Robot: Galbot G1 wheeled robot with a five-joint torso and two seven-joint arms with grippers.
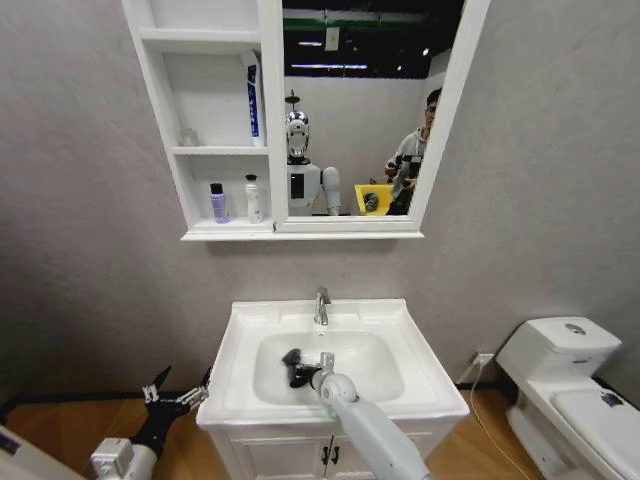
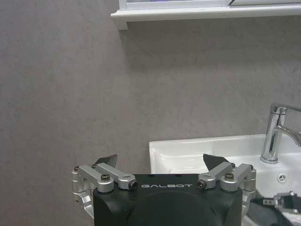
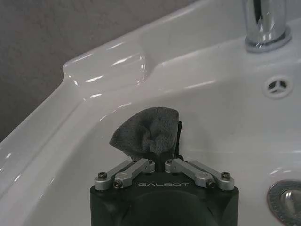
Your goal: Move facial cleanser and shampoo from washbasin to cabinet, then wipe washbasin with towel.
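Observation:
My right gripper (image 1: 298,370) is down in the bowl of the white washbasin (image 1: 410,375), shut on the dark grey towel (image 3: 149,131), which bunches out past the fingertips (image 3: 162,159) against the bowl's wall (image 3: 94,155). The towel (image 1: 292,362) lies left of the bowl's middle. My left gripper (image 1: 178,398) hangs open and empty to the left of the washbasin, above rim height (image 2: 160,162). On the cabinet (image 1: 160,120), a white and blue tube (image 1: 252,100) stands on the middle shelf. A purple bottle (image 1: 218,203) and a white bottle (image 1: 254,198) stand on the bottom shelf. Which is the cleanser or shampoo I cannot tell.
The chrome faucet (image 1: 322,306) rises at the back of the basin, with the drain (image 3: 288,201) near my right gripper. A white toilet (image 1: 565,385) stands to the right. The vanity doors (image 1: 290,458) are below the basin. A small jar (image 1: 188,137) sits on the middle shelf.

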